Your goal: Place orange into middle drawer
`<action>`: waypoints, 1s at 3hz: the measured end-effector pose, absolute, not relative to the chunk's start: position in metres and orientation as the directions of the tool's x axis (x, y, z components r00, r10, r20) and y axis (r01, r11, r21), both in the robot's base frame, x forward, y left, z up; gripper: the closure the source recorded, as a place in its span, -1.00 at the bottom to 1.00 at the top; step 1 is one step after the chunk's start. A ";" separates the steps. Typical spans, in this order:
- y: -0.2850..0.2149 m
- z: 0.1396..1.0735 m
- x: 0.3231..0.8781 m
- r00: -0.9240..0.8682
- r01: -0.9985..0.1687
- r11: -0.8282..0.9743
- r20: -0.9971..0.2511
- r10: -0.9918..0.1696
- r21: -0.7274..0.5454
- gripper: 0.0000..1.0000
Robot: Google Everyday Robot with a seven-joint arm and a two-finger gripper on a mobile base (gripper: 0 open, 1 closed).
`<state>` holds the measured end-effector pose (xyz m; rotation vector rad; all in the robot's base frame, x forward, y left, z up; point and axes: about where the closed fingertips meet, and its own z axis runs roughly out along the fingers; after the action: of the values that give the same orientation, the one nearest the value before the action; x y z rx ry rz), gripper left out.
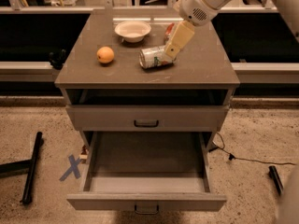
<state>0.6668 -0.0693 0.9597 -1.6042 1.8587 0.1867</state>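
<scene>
The orange sits on the left part of the grey-brown cabinet's top. The middle drawer is pulled out wide and its tray is empty. My gripper hangs from the white arm at the upper right. It is above the cabinet top, right over the right end of a silver can that lies on its side. The gripper is well to the right of the orange and holds nothing that I can see.
A white bowl stands at the back of the top, with a red can partly hidden behind the gripper. A shut drawer front is above the open drawer. On the floor lie a blue tape X, a black bar and a cable.
</scene>
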 end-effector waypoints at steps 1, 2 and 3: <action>-0.034 0.944 0.690 0.014 -0.940 0.180 -0.559 -0.829 -0.291 -1.00; 0.036 0.899 0.718 0.040 -0.970 0.116 -0.609 -0.792 -0.214 -1.00; 0.038 0.897 0.719 0.040 -0.970 0.117 -0.612 -0.790 -0.214 -1.00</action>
<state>0.7194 0.0380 0.8975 -1.7098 1.7868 0.3771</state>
